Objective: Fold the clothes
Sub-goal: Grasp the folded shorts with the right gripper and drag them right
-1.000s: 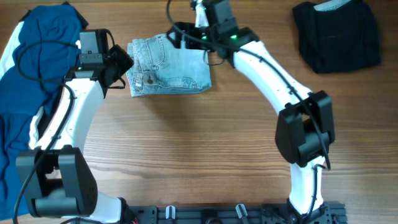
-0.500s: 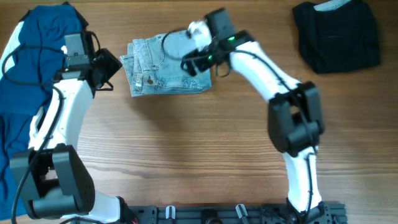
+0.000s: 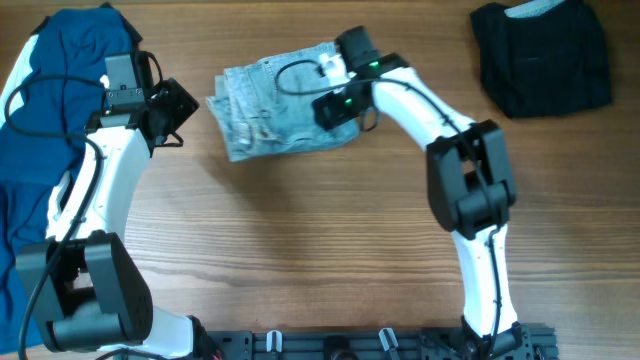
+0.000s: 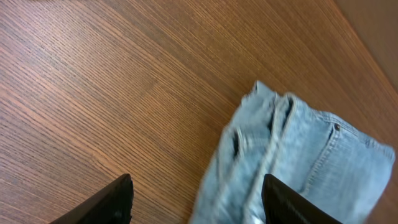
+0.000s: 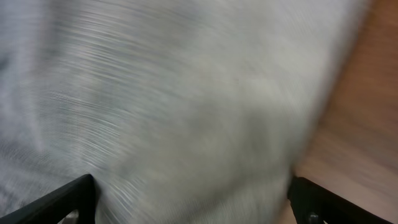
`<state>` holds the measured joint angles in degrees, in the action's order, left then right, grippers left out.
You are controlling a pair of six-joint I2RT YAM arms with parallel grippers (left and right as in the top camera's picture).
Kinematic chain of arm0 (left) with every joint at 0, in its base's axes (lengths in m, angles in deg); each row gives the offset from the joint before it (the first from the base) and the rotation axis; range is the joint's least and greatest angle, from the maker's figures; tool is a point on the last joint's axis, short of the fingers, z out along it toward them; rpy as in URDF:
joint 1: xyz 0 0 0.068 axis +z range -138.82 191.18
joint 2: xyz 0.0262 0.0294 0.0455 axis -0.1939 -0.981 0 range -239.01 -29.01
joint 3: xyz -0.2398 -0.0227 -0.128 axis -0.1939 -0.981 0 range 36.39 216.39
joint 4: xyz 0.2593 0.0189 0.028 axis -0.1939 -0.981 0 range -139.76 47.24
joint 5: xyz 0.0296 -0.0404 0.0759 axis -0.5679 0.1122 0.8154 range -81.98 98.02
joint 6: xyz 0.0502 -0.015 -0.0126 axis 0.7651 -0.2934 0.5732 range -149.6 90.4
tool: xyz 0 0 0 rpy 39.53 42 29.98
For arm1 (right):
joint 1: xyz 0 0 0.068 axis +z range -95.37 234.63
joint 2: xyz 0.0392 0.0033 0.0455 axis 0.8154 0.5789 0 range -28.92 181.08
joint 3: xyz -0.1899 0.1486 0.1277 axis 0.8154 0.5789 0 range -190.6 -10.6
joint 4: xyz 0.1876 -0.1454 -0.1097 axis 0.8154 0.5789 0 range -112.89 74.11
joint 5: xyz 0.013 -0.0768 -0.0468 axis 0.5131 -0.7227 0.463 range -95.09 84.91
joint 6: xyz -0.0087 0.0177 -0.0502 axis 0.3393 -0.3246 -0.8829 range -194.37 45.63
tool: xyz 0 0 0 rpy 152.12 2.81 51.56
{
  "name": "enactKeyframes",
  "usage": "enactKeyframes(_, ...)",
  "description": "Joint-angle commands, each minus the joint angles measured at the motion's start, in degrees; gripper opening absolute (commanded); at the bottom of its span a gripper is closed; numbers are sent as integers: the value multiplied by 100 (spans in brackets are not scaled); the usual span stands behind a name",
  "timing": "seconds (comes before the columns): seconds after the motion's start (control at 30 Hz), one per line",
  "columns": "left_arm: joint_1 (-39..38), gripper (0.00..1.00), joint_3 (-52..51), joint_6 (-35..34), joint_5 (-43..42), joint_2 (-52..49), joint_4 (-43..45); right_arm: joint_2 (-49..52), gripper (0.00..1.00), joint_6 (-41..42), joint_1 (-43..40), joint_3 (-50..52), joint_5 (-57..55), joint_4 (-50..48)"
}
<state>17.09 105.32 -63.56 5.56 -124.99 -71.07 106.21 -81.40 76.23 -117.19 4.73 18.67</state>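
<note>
right tool (image 5: 189,190): fingers spread wide, nothing clamped, right over the jeans (image 3: 265,115). denim fills its wrist view, blurred, with a strip of desk (image 3: 300,240) at the right edge. overhead puts it on the right half of the jeans; can't tell if it touches. left tool (image 4: 196,186): fingers apart too, empty, over bare desk just left of the jeans, folded edge close ahead of it. jeans are a folded bundle at desk top centre, skewed, layers showing at the left end. blue cloth (image 3: 50,110) heaped along the far left edge. black garment (image 3: 540,55) at top right, well apart from both tools.
</note>
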Motion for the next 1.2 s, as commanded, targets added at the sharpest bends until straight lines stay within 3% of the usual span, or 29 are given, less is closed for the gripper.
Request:
enactKeyframes(0.0,-17,66,-33,7,13,-68,-4,415,100,140,-776,52,-907,-103)
enactKeyframes(0.1,-17,67,-33,7,13,-68,-2,415,100,387,-1198,-7,-984,-442)
enactKeyframes(0.23,-17,68,-33,7,13,-68,-4,264,100,721,-1480,-866,-153,284)
enactKeyframes(0.37,-17,69,-33,7,15,-68,-2,-293,100,852,-1257,-1725,127,1139)
enactKeyframes(0.53,-17,71,-33,4,13,-68,0,-785,100,1355,-612,-1816,616,2184)
enactKeyframes(0.7,-17,75,-33,7,13,-68,-4,-756,100,2605,-63,-682,658,2625)
enactKeyframes(0.97,-17,79,-33,4,15,-68,0,-752,100,2723,-365,1384,654,1237)
enactKeyframes(1.17,-17,80,-33,4,13,-68,-2,-752,100,2830,-929,1480,389,706)
